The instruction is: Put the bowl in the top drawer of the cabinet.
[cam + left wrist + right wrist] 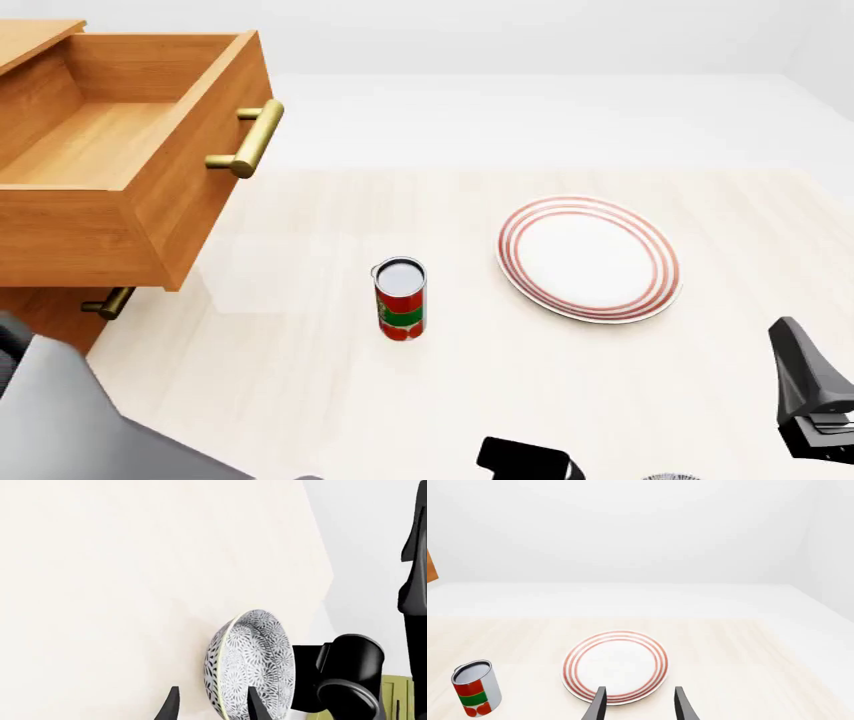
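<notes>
Currently, step: approach, bowl not yet grasped.
Bowl: on the table, just ahead of my left pincer; nearly out of the front view.
Left pincer: spread, holding nothing.
Right pincer: spread, idle near the plate.
Top drawer: pulled out, ready.
Next: close on the bowl's rim, lift, carry past the can.

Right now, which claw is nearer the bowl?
Left. The left claw sits right at the bowl, its open fingertips at the rim, nothing gripped. The right claw faces the red-ringed plate instead, with no bowl in its view.
</notes>
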`<state>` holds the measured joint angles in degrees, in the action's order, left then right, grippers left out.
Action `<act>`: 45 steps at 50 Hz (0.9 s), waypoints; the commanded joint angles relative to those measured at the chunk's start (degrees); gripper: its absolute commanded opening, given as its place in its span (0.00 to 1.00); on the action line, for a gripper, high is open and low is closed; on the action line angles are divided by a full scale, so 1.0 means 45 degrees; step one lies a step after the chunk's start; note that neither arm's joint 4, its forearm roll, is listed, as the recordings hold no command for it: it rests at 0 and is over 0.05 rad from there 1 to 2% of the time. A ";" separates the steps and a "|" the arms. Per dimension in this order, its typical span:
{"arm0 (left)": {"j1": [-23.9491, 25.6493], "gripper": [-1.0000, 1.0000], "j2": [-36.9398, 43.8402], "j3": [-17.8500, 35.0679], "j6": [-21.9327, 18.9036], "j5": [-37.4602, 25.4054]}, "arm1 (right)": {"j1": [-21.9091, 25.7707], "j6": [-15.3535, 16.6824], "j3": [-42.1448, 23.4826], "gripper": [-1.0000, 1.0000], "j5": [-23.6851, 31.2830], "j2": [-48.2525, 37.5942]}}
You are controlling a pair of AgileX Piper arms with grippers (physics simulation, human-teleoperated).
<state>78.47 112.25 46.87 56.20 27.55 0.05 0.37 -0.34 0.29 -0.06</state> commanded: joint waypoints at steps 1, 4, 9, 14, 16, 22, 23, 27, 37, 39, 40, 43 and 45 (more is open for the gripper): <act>0.0007 1.00 0.0323 0.0074 0.0137 0.0221 | -0.0001 -0.0001 0.0000 1.00 -0.0001 0.0000; 0.0040 1.00 0.0421 0.0083 0.0184 0.0303 | -0.0002 -0.0001 0.0000 1.00 0.0001 0.0000; -0.0018 1.00 0.0531 0.0125 0.0256 0.0348 | 0.0001 0.0002 0.0000 1.00 0.0001 0.0000; -0.0216 0.00 0.0503 0.0115 0.0213 0.0300 | 0.0000 0.0001 0.0000 1.00 0.0000 0.0000; -0.0352 0.00 0.0485 0.0137 0.0154 0.0236 | -0.0001 -0.0001 0.0000 1.00 -0.0001 0.0000; -0.0584 0.00 0.0329 0.0073 0.0082 0.0089 | 0.0002 0.0000 0.0000 1.00 0.0001 0.0000; -0.0584 0.00 0.0328 0.0072 0.0082 0.0089 | 0.0002 0.0000 0.0000 1.00 0.0001 0.0000; -0.0600 0.00 0.0096 -0.0037 0.0030 -0.0015 | 0.0000 0.0001 0.0000 1.00 0.0000 0.0000; -0.1187 0.00 -0.0951 -0.0150 -0.0466 -0.0854 | 0.0003 0.0002 0.0000 1.00 0.0003 0.0000; -0.1358 0.00 -0.1180 -0.0121 -0.0590 -0.1075 | 0.0003 0.0002 0.0000 1.00 -0.0001 0.0000; -0.1407 0.00 -0.1265 -0.0108 -0.0633 -0.1161 | 0.0000 0.0000 0.0000 1.00 0.0001 0.0000; -0.1596 0.00 -0.1727 -0.0069 -0.0858 -0.1529 | 0.0000 0.0000 0.0000 1.00 0.0001 0.0000; -0.1690 0.00 -0.1913 -0.0071 -0.0931 -0.1677 | 0.0000 -0.0001 0.0000 1.00 0.0000 0.0000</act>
<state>73.17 108.15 46.31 54.05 23.33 0.05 0.37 -0.34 0.30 -0.06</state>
